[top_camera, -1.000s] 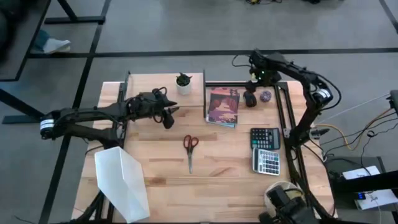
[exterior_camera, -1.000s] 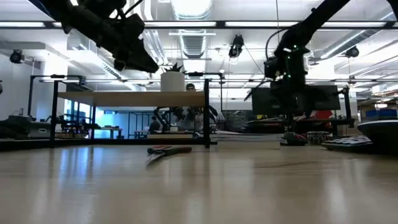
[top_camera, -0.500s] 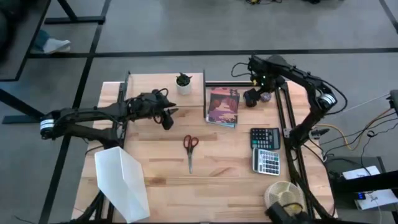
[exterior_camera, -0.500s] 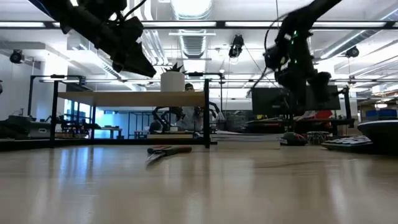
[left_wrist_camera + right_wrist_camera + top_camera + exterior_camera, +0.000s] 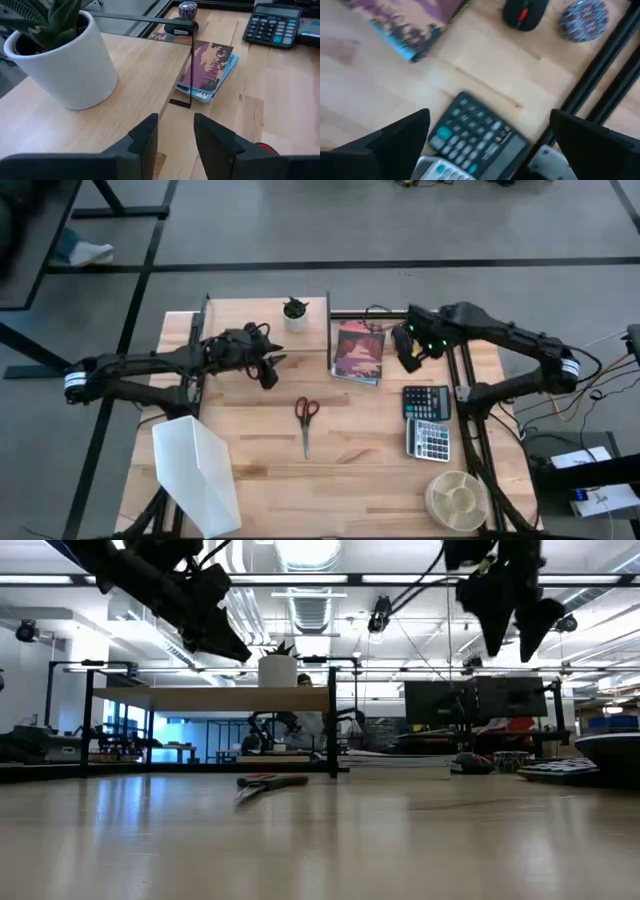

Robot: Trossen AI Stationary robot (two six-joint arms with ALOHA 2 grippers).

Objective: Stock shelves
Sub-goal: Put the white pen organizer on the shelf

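Note:
The shelves (image 5: 235, 315) are a low light-wood board on thin black legs (image 5: 210, 698) at the table's far left. A white pot with a green plant (image 5: 295, 314) stands on the board's far right corner (image 5: 65, 65). My left gripper (image 5: 268, 373) hovers open above the board's near right part (image 5: 176, 145), holding nothing. A stack of books (image 5: 358, 352) lies flat on the table just right of the shelves. My right gripper (image 5: 409, 356) hangs open high over the table (image 5: 510, 640), right of the books, with nothing between its fingers (image 5: 492, 145).
A black mouse (image 5: 525, 10) and a patterned ball (image 5: 584, 17) lie at the far right. Two calculators (image 5: 427, 402) (image 5: 430, 440) lie by the right edge, a round tray (image 5: 457, 498) near right, scissors (image 5: 305, 420) mid-table, a white file holder (image 5: 195, 475) near left.
My right gripper has risen from low beside the mouse at the far right to well above the table, tipping as it went and drifting slightly toward the near edge. The mouse stays on the table.

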